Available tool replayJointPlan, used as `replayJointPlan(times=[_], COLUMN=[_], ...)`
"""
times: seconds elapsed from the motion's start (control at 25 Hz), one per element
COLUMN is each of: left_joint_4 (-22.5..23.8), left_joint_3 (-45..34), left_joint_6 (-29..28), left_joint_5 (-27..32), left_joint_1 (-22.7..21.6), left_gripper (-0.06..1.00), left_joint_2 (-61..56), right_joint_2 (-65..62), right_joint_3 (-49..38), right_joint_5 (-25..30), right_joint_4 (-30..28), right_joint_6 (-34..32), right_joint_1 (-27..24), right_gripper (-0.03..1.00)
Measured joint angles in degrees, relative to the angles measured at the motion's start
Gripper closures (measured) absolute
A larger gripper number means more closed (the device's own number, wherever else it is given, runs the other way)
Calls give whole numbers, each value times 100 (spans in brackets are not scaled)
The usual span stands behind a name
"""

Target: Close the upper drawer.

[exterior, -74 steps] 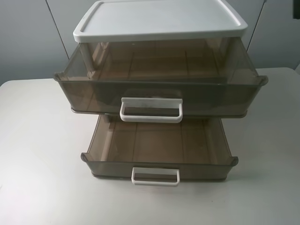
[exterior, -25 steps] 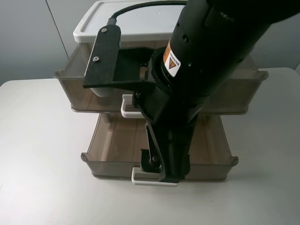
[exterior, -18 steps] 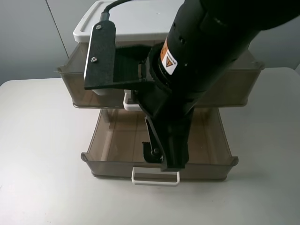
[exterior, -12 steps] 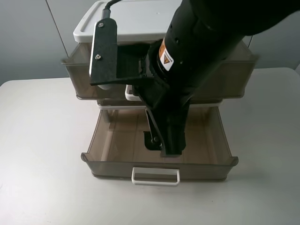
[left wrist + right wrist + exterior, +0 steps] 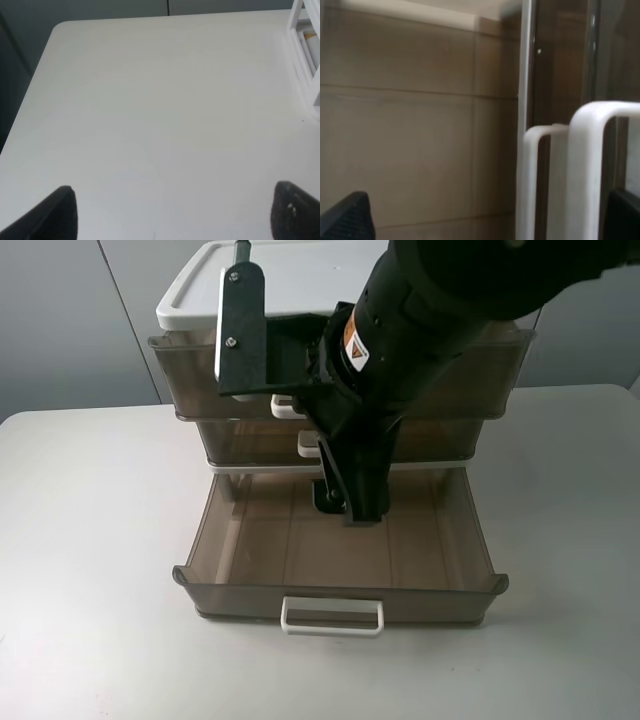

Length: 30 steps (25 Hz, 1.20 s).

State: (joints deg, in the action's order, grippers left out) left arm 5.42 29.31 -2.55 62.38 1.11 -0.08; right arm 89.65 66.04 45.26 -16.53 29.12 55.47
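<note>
**Fig.** Upper drawer (image 5: 190,375), upper centre of high view, sits almost home under white lid (image 5: 300,280). R. hand (image 5: 348,502) spread wide, gripping nothing, just below its white handle (image 5: 284,406); L. hand (image 5: 170,215) likewise wide, empty, over the surface (image 5: 150,100). Best practice: push handle centre, straight & square, till front stops flush.

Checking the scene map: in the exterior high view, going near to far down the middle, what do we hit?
white loop handle → pulled-out lowest drawer → middle drawer front → upper drawer → cabinet's white top. Right gripper overlaps these, so it is omitted.
</note>
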Motion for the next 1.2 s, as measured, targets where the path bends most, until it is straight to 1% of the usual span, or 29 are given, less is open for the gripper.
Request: replayJointPlan(times=[0.12,0.24,0.36,1.2], left_joint_4=[0,0,0,12], left_joint_3=[0,0,0,0], left_joint_6=[0,0,0,0], left_joint_5=[0,0,0,0], left_joint_1=[0,0,0,0], left_gripper=[20,20,20,20], left_joint_2=[0,0,0,0], right_joint_2=[13,22,55,227], right_joint_3=[0,0,0,0], right_joint_5=[-176,-421,-627,-1448], right_joint_4=[-357,-527,-579,-642], right_joint_6=[0,0,0,0], right_joint_1=[-24,-45,-98,-293], right_gripper=[27,27,27,27])
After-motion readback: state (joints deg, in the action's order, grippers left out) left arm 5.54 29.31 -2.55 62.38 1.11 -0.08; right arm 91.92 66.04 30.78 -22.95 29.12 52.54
